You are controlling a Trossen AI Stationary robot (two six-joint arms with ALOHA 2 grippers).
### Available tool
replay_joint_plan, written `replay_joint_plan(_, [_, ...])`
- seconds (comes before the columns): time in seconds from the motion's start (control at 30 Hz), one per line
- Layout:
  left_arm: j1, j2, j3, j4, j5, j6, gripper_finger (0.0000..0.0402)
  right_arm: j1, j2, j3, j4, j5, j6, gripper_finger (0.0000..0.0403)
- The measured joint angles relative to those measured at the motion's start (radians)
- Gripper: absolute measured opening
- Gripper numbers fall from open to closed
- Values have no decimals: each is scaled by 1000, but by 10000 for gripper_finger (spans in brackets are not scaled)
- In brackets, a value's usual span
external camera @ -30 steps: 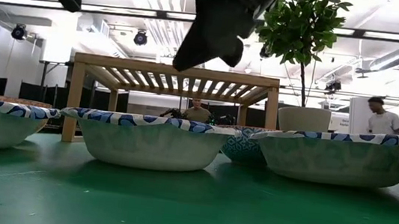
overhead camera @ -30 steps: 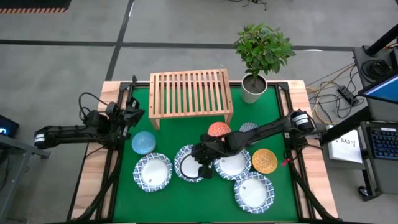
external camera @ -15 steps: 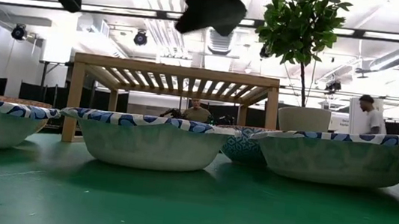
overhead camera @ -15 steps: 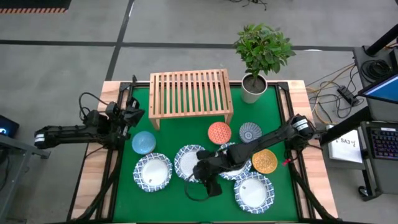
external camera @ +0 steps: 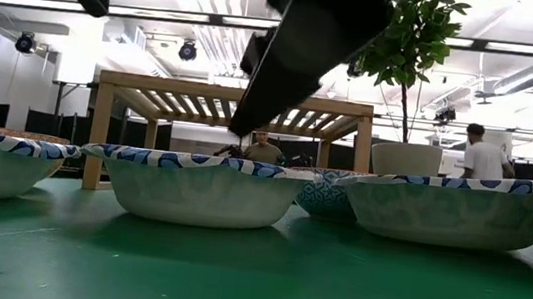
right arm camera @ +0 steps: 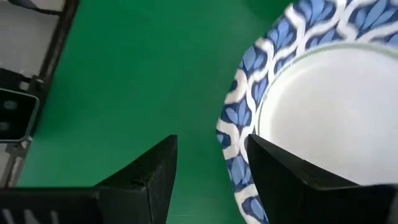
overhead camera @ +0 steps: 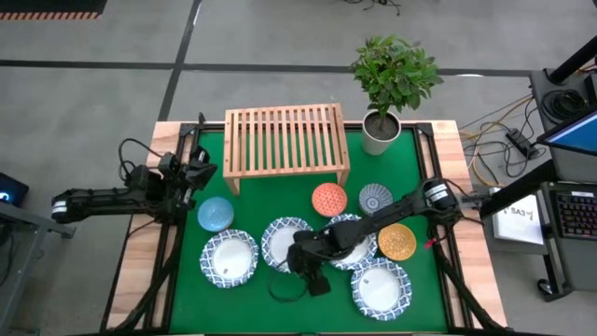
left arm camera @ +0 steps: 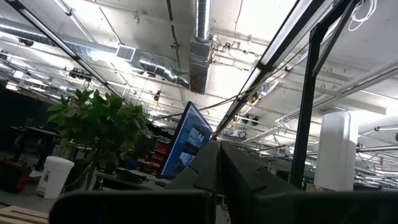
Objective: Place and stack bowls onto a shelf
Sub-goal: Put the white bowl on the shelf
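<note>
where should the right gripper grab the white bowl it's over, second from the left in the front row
Best on the blue patterned rim of the white bowl, from above. The bowl sits upright and open, wide and shallow, so only its thin rim fits between two fingers. The right gripper is open, and its wrist view shows one finger over the rim; probably one inside, one outside.

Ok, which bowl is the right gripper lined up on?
Start at the light-wood slatted shelf and come toward the mat's near edge. In the row of wide white blue-rimmed bowls, it is the second from the left. The open right gripper straddles its rim.
</note>
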Motion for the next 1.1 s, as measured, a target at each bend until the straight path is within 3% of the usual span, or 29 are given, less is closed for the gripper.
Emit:
replay_joint_plan(0.33, [0,0,0,-1,2,0,0,-32,17,-1,-10,-11,-32,184])
replay_joint_plan(0.67, [0,0,0,-1,3,0,0,-37,18,-1,5,-12,-71,153])
replay_joint_plan(1.1, [0,0,0,-1,3,0,0,-38,18,-14,22,-15,-64,155])
